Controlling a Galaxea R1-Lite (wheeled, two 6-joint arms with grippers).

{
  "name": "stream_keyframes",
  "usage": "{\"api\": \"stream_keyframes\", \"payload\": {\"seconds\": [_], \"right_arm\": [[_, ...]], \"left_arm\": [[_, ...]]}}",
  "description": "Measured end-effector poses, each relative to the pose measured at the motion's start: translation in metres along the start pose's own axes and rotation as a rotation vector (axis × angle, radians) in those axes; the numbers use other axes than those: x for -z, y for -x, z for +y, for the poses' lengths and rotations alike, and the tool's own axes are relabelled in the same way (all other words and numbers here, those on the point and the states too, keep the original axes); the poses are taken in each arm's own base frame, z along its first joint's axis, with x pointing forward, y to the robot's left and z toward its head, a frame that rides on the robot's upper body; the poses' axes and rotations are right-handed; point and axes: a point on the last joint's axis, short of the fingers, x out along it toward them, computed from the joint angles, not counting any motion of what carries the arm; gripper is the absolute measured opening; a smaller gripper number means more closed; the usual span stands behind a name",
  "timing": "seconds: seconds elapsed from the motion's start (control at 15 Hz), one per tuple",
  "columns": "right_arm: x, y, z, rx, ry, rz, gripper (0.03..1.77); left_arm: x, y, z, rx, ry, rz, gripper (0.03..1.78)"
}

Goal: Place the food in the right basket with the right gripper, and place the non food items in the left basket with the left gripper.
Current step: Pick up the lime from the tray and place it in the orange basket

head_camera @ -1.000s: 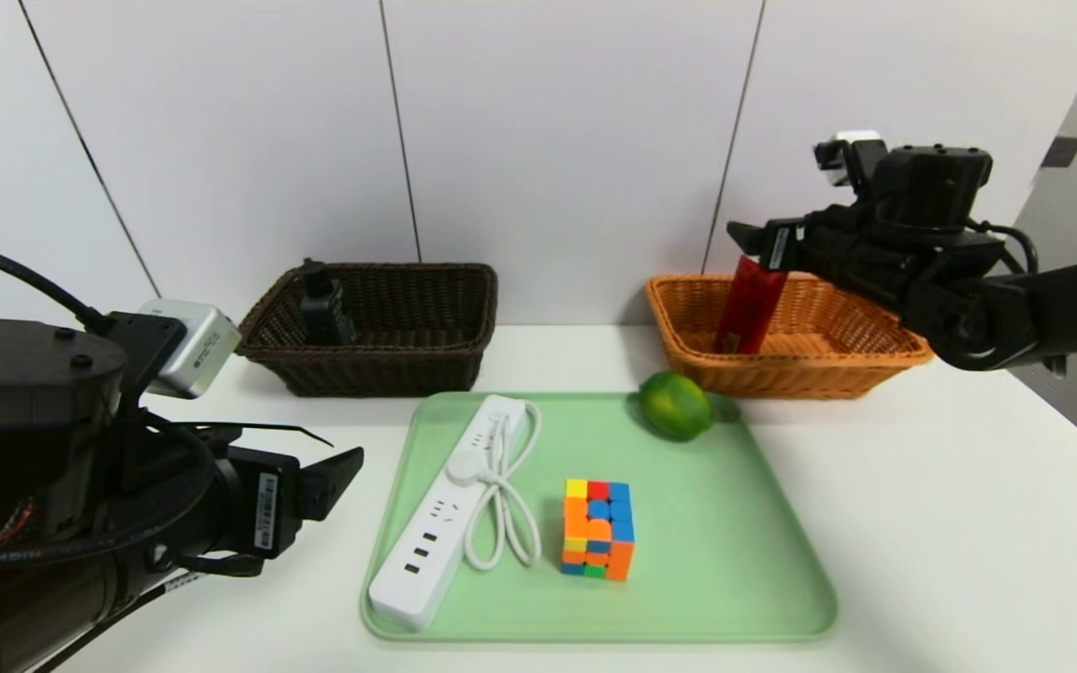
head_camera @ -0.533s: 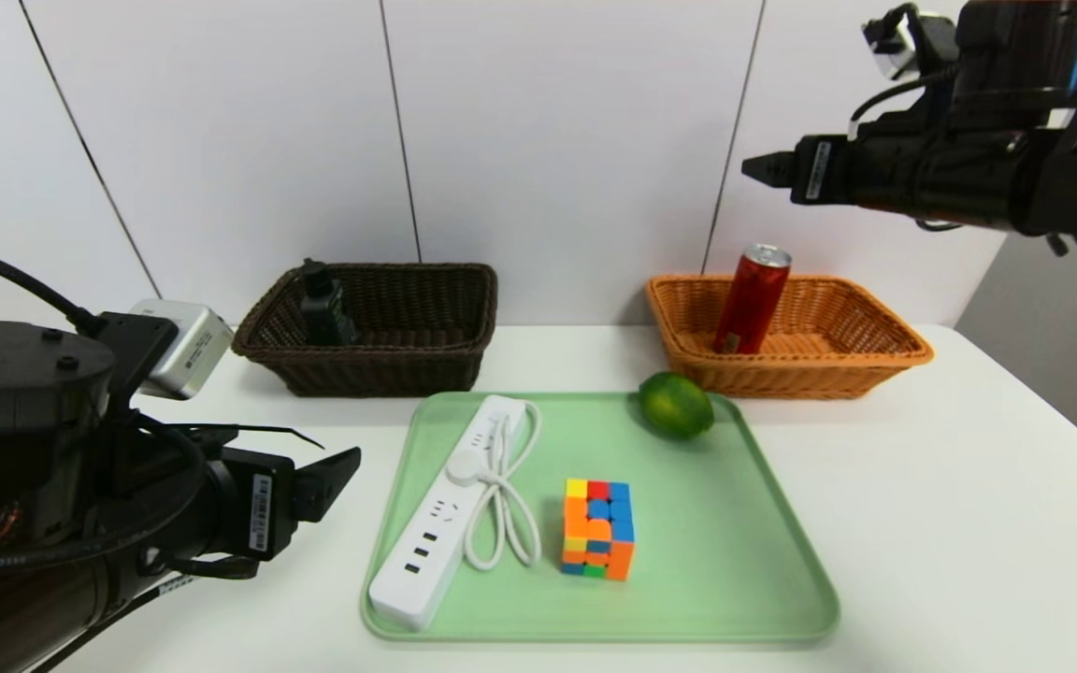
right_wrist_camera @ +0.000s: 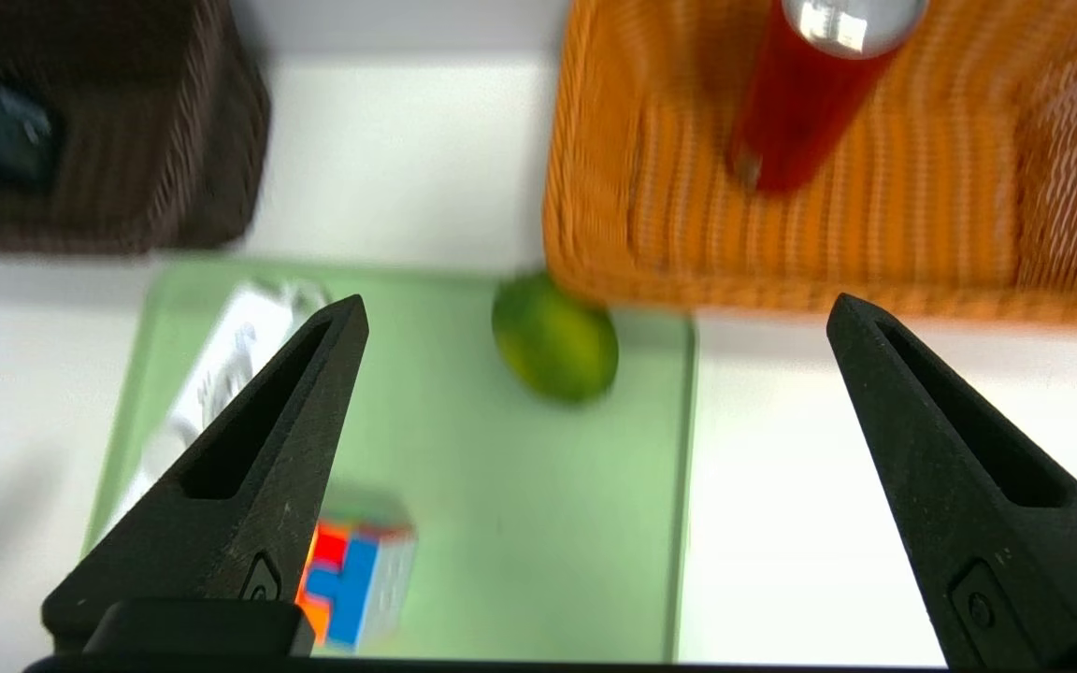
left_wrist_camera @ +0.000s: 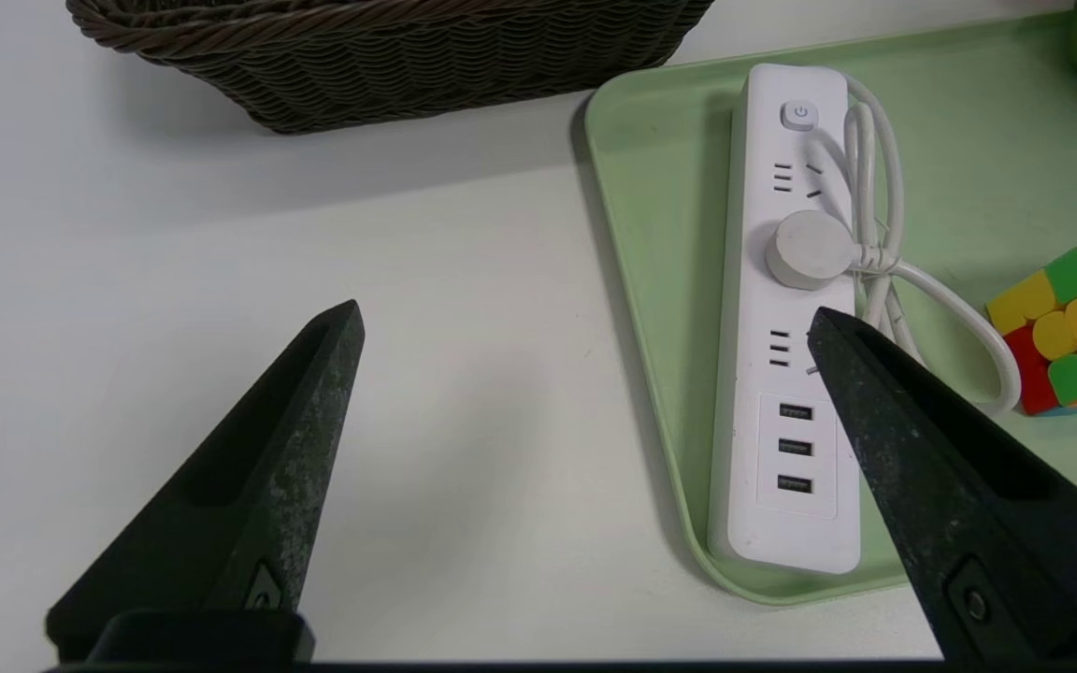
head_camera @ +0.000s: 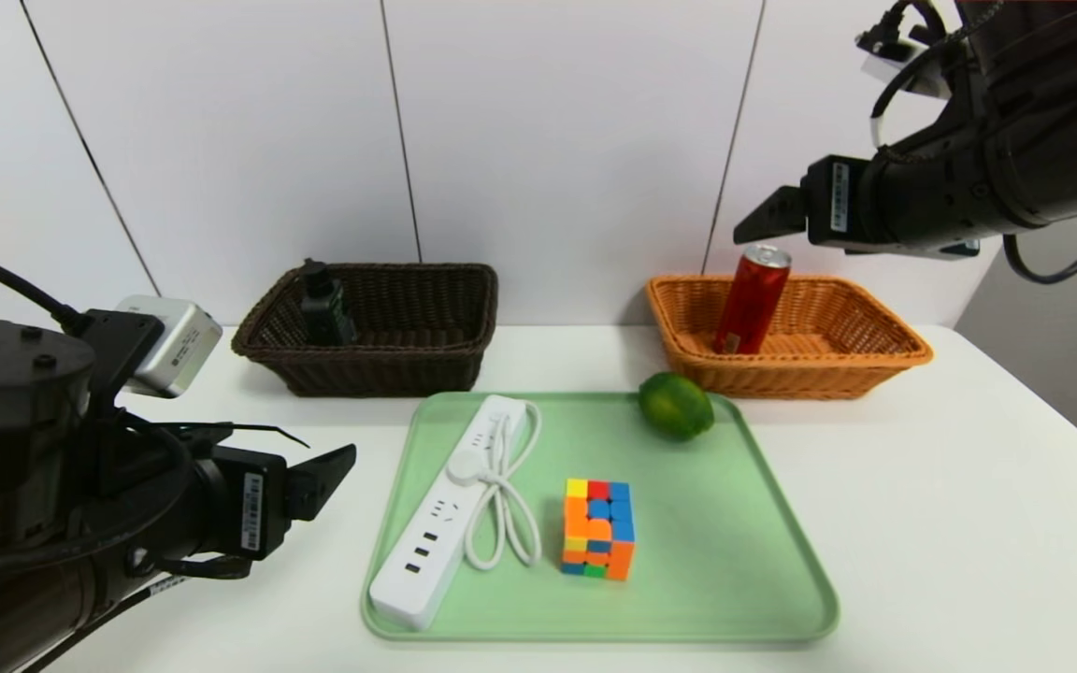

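A red can [head_camera: 752, 299] stands tilted in the orange right basket [head_camera: 875, 360], free of any grip. My right gripper [head_camera: 758, 217] hangs open and empty in the air above the can; its wrist view looks down past its fingers at the lime [right_wrist_camera: 554, 336]. The green lime [head_camera: 676, 405] lies at the far right corner of the green tray [head_camera: 735, 561]. A white power strip [head_camera: 450, 509] with its coiled cord and a colourful cube [head_camera: 597, 528] also lie on the tray. My left gripper [head_camera: 328, 458] is open, low over the table left of the tray.
The dark brown left basket [head_camera: 361, 374] stands at the back left with a dark bottle [head_camera: 325, 304] leaning inside. The table's right edge runs close past the orange basket. In the left wrist view the power strip [left_wrist_camera: 786, 308] lies along the tray's left rim.
My right gripper let go of the red can in the orange basket, opened wide, rose well above it, then came part way down. The left arm barely shifted.
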Motion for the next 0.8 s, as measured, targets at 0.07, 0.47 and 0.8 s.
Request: {"api": "stream_keyframes", "payload": {"seconds": [0.07,0.47,0.8], "right_arm": [[0.006,0.002,0.001,-0.017,-0.011,0.054,1.69],[0.026,-0.004,0.005,-0.070,-0.035,0.203,1.69],[0.045,-0.037,0.012,-0.026,-0.019,0.314,1.69]], "left_arm": [[0.000,0.000,0.000,0.000,0.001,0.000,1.69],[0.000,0.000,0.000,0.000,0.001,0.000,1.69],[0.000,0.000,0.000,0.000,0.003,-0.002,1.69]]}}
